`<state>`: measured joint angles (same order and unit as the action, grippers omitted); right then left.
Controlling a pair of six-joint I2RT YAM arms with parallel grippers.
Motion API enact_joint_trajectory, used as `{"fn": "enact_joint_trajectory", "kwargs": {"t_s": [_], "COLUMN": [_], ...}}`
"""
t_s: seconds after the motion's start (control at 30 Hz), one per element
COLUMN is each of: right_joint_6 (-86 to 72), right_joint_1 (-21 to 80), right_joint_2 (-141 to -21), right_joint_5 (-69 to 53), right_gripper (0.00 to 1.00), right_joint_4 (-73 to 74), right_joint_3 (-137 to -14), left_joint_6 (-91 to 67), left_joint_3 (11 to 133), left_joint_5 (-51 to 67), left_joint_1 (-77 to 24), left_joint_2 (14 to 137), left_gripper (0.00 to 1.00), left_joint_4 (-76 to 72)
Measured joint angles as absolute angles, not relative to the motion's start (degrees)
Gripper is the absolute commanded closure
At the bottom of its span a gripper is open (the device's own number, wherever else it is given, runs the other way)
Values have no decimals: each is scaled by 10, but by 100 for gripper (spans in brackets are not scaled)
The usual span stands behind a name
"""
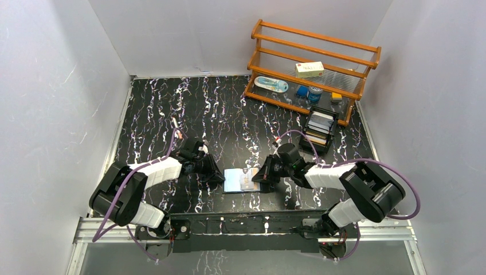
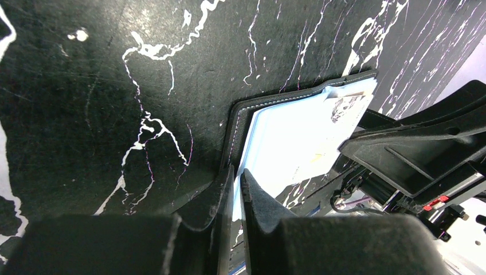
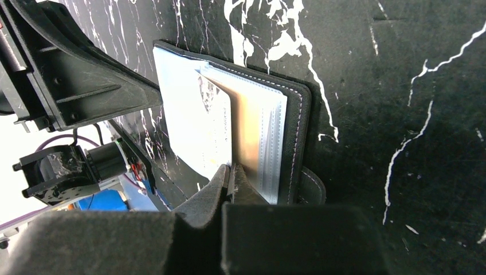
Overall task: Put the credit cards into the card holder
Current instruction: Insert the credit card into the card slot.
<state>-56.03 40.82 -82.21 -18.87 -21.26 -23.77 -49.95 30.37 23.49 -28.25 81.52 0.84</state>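
Table (image 1: 149, 103) is presenting a matt black top with white marble-like veining, faintly rough. Holder (image 3: 301, 114) is showing matt black leather-like skin with pale stitching along the edge. Its pockets (image 3: 269, 132) are appearing as clear, ribbed, glossy plastic. Card (image 3: 200, 132) is looking smooth, pale and slightly shiny. Left gripper (image 2: 236, 172) and right gripper (image 3: 231, 169) are showing matt, grainy black plastic. Rack (image 1: 315, 37) is gleaming as varnished wood.

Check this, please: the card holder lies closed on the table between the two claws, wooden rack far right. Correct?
Not closed: the card holder lies open, pale inner pockets up, as the right wrist view shows. It is on the table between the left claw and right claw, wooden rack far right.
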Motion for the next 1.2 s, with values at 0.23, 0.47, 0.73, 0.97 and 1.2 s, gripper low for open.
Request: {"fn": "enact_joint_trajectory", "kwargs": {"t_s": [0.23,0.47,0.73,0.97,1.2], "right_joint_6": [-566,-569,-581,-578,-578], "right_joint_1": [418,431,446,473,481], "right_joint_2": [-843,-860,-896,-911,-911], "right_joint_5": [-195,-195,-196,-176,-167], "right_gripper": [100,100,96,77,71], "right_joint_4": [-233,-244,-258,-229,-211], "right_joint_3": [-239,-250,-277,-310,-319], "left_joint_6": [-501,-503,-512,-521,-533], "left_joint_3": [305,309,309,309,304], "left_joint_5": [234,232,229,218,219], "left_joint_1": [-284,-289,-292,-302,-302], "left_joint_2": [816,820,818,807,800], "left_gripper": [90,90,90,89,84], "left_joint_4": [9,9,9,20,21]}}
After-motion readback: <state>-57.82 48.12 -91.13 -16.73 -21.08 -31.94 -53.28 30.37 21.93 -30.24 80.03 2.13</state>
